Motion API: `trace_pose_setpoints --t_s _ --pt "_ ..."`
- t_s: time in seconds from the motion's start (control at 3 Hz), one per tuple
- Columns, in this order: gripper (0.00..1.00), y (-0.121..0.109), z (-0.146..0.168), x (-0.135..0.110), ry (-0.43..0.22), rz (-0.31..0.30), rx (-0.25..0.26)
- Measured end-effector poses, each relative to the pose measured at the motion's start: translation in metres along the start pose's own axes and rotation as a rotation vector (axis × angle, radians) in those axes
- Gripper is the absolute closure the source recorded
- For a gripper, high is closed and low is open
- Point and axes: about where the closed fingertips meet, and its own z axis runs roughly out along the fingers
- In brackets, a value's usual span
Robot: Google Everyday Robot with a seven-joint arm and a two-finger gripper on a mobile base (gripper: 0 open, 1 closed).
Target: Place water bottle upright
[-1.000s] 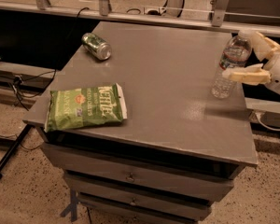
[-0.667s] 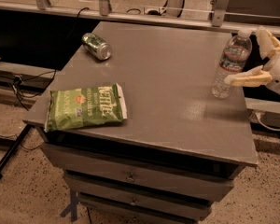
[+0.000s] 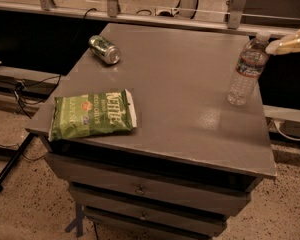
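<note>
Standing upright near the right edge of the grey table point(image 3: 180, 99) is the water bottle point(image 3: 245, 71), white cap uppermost. The gripper point(image 3: 289, 41) is at the scene's right border, just beside the cap; it is open. A green can point(image 3: 104, 49) lies far left, a chip bag point(image 3: 92, 115) near left.

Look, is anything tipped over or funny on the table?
The green can lies on its side at the far left. The water bottle stands upright near the right edge, with the end effector beside its cap.
</note>
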Motion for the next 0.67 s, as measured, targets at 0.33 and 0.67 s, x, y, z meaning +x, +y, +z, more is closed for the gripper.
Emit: trace_pose_setpoints --t_s 0.33,0.67 --pt "0.00 -0.0153 -0.0148 -0.0382 -0.005 -0.061 0.019" --pt "0.00 -0.0163 -0.0151 -0.0370 -0.007 -0.059 0.023"
